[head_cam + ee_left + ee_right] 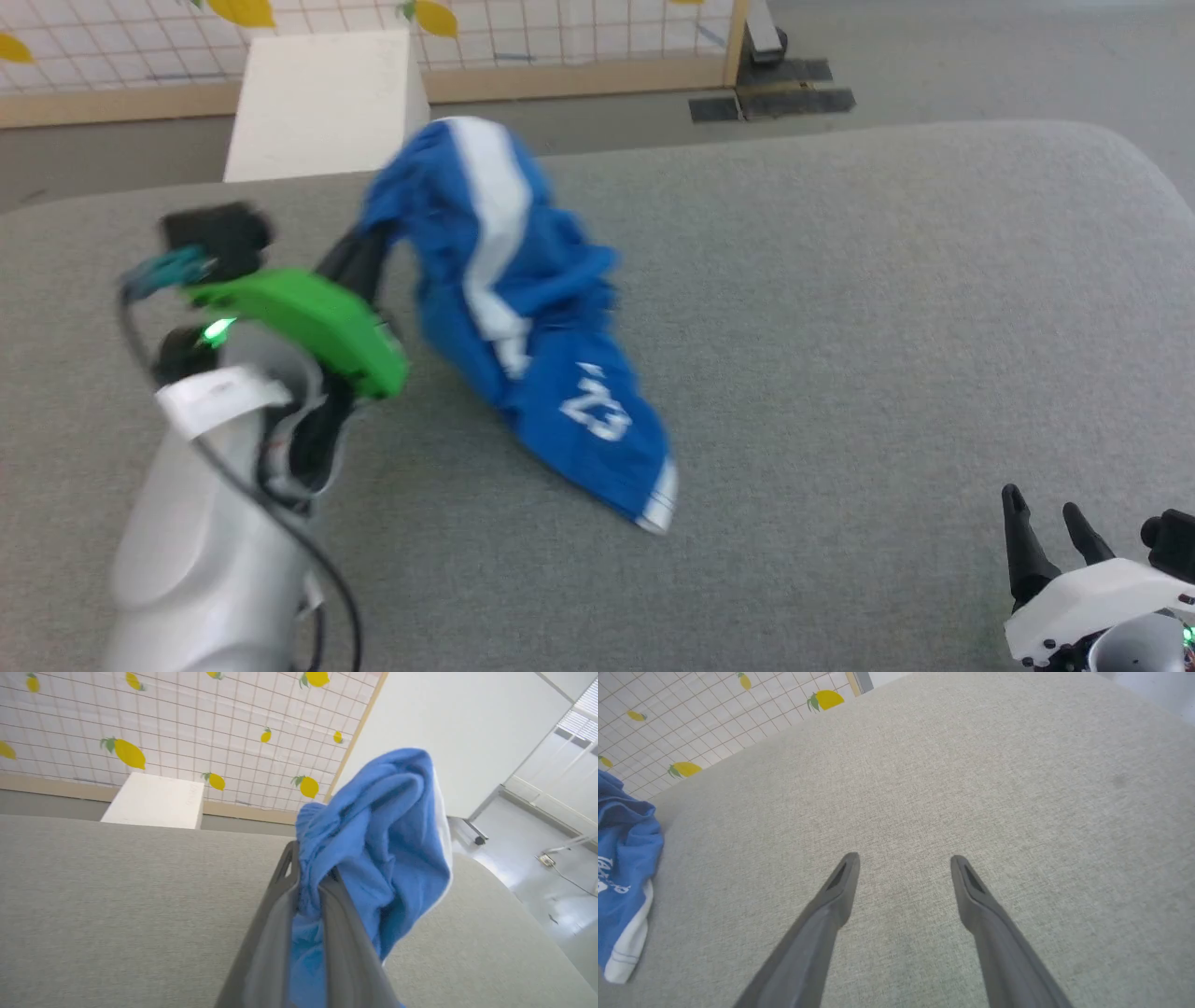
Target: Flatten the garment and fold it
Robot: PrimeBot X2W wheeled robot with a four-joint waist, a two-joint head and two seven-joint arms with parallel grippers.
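The garment [523, 317], bright blue shorts with a white stripe and a white "23", hangs bunched from its top, and its lower leg trails on the grey surface. My left gripper [369, 245] is shut on the garment's upper edge and holds it lifted. In the left wrist view the blue cloth [373, 849] is pinched between the two dark fingers [285, 891] and spills over to the right. My right gripper [1044, 518] stands open at the lower right, well clear of the cloth. Its fingers [840, 886] are spread over bare fabric, with the garment's hem [626, 896] at that view's far left.
The grey upholstered surface [840, 308] spreads wide to the right of the garment. A white box [322, 103] stands beyond its far edge, before a gridded lemon-print wall [560, 28]. Black floor plates [775, 98] lie on the floor behind.
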